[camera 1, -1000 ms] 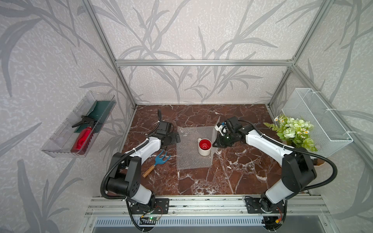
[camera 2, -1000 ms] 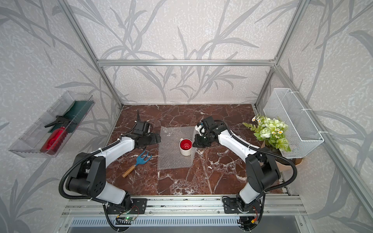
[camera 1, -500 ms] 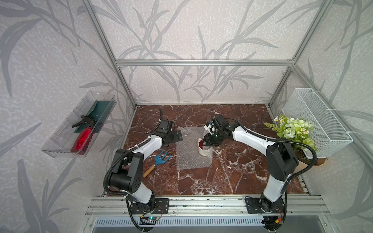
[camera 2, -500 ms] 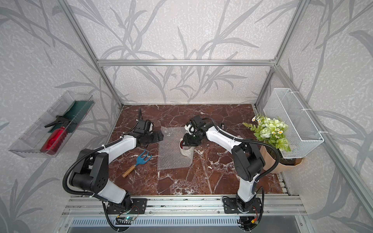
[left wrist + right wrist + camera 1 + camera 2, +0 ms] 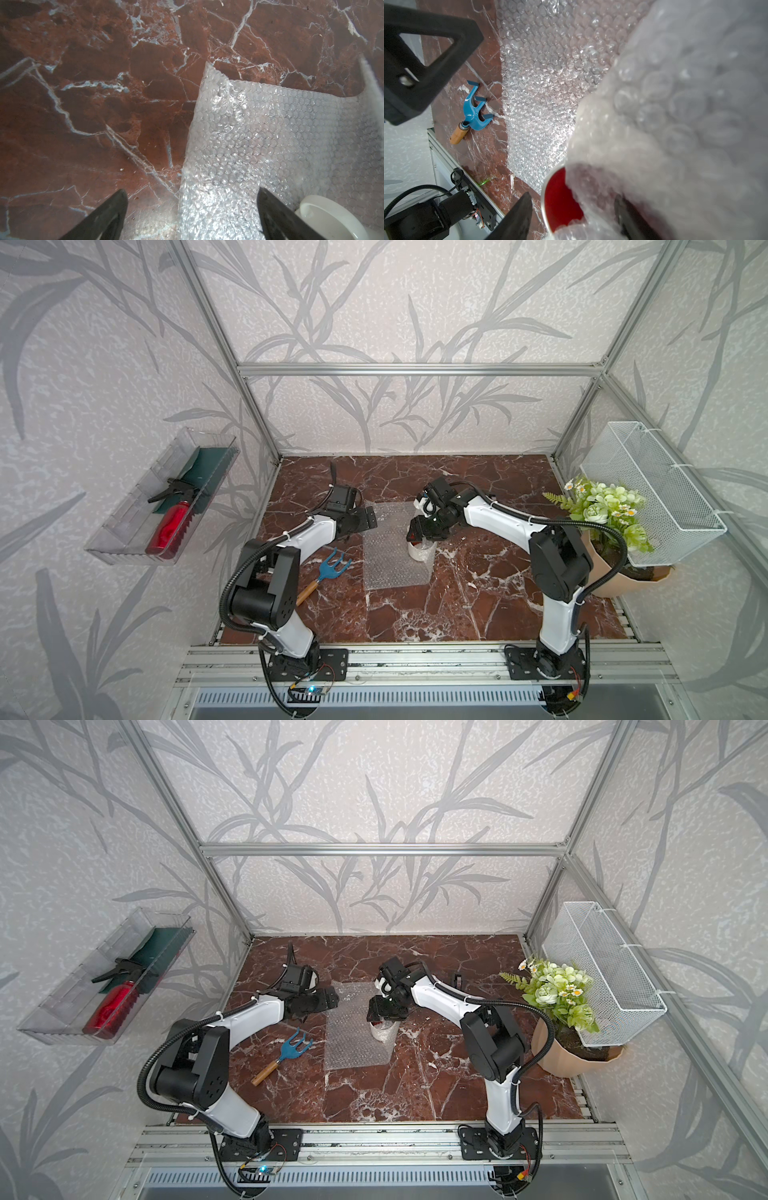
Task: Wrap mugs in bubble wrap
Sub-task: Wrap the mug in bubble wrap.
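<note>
The right pincer [image 5: 428,531], jaws parted and clamping nothing, hangs just above the upright mug [image 5: 419,552], a fold of bubble wrap [image 5: 392,568] draped over its rim, while the wide-open, empty left pincer [image 5: 191,191] straddles the sheet's free edge beside it.

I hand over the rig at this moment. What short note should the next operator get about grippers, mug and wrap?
Left gripper: open, empty, fingers astride one edge of the clear bubble wrap sheet.
Right gripper: open, just above the white ceramic mug with red inside.
Mug stands on the sheet.
Done: one flap lies over part of the mug's mouth.
Left: cover the rest and close the wrap.
</note>
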You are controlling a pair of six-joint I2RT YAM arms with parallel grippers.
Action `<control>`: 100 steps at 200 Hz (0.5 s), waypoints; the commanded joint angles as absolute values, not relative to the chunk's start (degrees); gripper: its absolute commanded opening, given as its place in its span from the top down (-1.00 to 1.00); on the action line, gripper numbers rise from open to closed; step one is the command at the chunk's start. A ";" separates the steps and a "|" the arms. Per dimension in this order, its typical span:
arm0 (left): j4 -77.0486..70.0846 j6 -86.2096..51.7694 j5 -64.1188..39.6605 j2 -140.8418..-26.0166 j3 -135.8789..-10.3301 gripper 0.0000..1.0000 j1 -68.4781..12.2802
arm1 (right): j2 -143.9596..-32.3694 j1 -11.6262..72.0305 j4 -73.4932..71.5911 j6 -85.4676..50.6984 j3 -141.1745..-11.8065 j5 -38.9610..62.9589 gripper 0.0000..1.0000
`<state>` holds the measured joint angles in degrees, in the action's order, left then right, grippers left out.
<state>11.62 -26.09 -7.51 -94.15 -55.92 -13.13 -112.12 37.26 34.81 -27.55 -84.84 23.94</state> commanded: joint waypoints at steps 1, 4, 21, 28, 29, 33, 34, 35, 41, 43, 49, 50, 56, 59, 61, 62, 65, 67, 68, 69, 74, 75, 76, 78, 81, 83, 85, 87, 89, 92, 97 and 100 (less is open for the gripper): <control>10.82 -25.02 -7.60 -95.44 -58.32 -0.92 -13.07 | -114.63 38.14 37.49 -28.16 -85.76 21.56 -0.29; 10.77 -24.99 -7.62 -95.60 -58.50 -0.92 -13.09 | -114.85 38.24 37.55 -28.23 -85.89 21.42 -0.30; 10.50 -24.71 -7.93 -97.20 -59.73 -0.93 -13.10 | -116.08 38.73 38.14 -28.33 -87.11 20.71 -0.32; 10.37 -24.58 -8.01 -97.82 -60.30 -0.92 -13.10 | -116.48 38.96 38.45 -28.38 -87.51 20.41 -0.33; 10.37 -24.55 -8.05 -97.95 -60.38 -0.92 -13.10 | -116.56 38.95 38.43 -28.39 -87.57 20.36 -0.33; 10.29 -24.39 -8.07 -98.51 -60.78 -0.92 -13.10 | -116.69 38.95 38.41 -28.53 -87.74 20.24 -0.34; 10.29 -24.41 -8.12 -98.61 -60.84 -0.92 -13.10 | -116.75 38.99 38.45 -28.59 -87.77 20.18 -0.34; 10.28 -24.42 -8.15 -98.74 -60.92 -0.92 -13.10 | -116.78 39.00 38.47 -28.58 -87.83 20.16 -0.34; 10.15 -24.39 -8.25 -99.53 -61.50 -0.93 -13.10 | -117.14 39.06 38.71 -28.64 -88.05 19.96 -0.35; 10.18 -24.33 -8.32 -99.77 -61.67 -0.92 -13.10 | -117.24 39.10 38.79 -28.67 -88.13 19.91 -0.36; 10.20 -24.26 -8.37 -100.68 -62.31 -0.92 -13.10 | -117.63 39.05 39.05 -28.74 -88.39 19.86 -0.36; 10.20 -24.26 -8.40 -100.84 -62.40 -0.92 -13.10 | -117.70 39.08 39.08 -28.78 -88.40 19.91 -0.37; 10.12 -24.12 -8.58 -101.72 -63.01 -0.91 -13.05 | -118.01 39.02 39.32 -28.83 -88.73 19.82 -0.37; 10.06 -24.12 -8.56 -102.31 -63.30 -0.91 -13.02 | -118.18 39.03 39.46 -28.85 -88.83 19.77 -0.38; 10.05 -24.14 -8.60 -102.44 -63.53 -0.91 -13.01 | -118.20 39.07 39.53 -28.90 -88.89 19.77 -0.38; 10.04 -24.15 -8.56 -102.80 -63.67 -0.91 -13.01 | -118.21 39.13 39.54 -28.91 -88.88 19.73 -0.38; 10.03 -24.13 -8.59 -103.23 -63.98 -0.90 -13.01 | -118.28 39.11 39.55 -28.84 -88.89 19.76 -0.38; 9.96 -24.12 -8.58 -103.57 -64.25 -0.90 -13.01 | -118.23 39.13 39.53 -28.92 -88.89 19.77 -0.38; 9.94 -24.10 -8.64 -103.77 -64.34 -0.90 -13.01 | -118.22 39.12 39.54 -28.92 -88.92 19.77 -0.38; 9.98 -24.13 -8.63 -103.96 -64.42 -0.89 -13.01 | -118.22 39.12 39.46 -28.92 -88.93 19.77 -0.39; 9.77 -24.13 -8.76 -104.64 -64.94 -0.88 -12.93 | -118.22 39.17 39.40 -28.99 -88.88 19.78 -0.39; 9.76 -24.15 -8.78 -104.84 -65.12 -0.88 -12.92 | -118.17 39.14 39.34 -29.00 -88.87 19.78 -0.39; 9.72 -24.12 -8.74 -105.02 -65.17 -0.87 -12.92 | -118.10 39.17 39.40 -29.00 -88.86 19.78 -0.39; 9.68 -24.16 -8.82 -105.31 -65.38 -0.87 -12.92 | -118.10 39.19 39.38 -29.03 -88.95 19.71 -0.40; 9.53 -24.10 -8.79 -105.78 -65.65 -0.85 -12.84 | -118.03 39.19 39.38 -29.04 -89.01 19.69 -0.40; 9.39 -24.09 -8.92 -106.10 -65.96 -0.85 -12.83 | -117.99 39.20 39.42 -29.01 -88.96 19.69 -0.40; 9.36 -24.04 -8.95 -106.42 -66.15 -0.84 -12.83 | -117.96 39.20 39.39 -29.07 -88.97 19.69 -0.40; 9.22 -24.01 -8.98 -106.78 -66.42 -0.83 -12.79 | -117.91 39.24 39.31 -29.11 -89.08 19.69 -0.40; 9.12 -24.00 -9.04 -107.01 -66.61 -0.81 -12.76 | -117.87 39.21 39.32 -29.10 -89.11 19.69 -0.40; 8.92 -23.92 -8.94 -107.54 -66.96 -0.80 -12.75 | -117.86 39.22 39.32 -29.09 -89.12 19.69 -0.40; 8.57 -23.81 -8.95 -108.22 -67.45 -0.79 -12.67 | -117.77 39.29 39.33 -29.14 -89.06 19.69 -0.40; 8.29 -23.70 -9.01 -108.70 -67.76 -0.77 -12.61 | -117.80 39.29 39.29 -29.19 -89.16 19.69 -0.41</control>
<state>10.09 -24.93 -8.69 -105.89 -64.73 -13.04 -115.92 39.20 36.34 -28.77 -89.10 21.08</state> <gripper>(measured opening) 0.903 0.701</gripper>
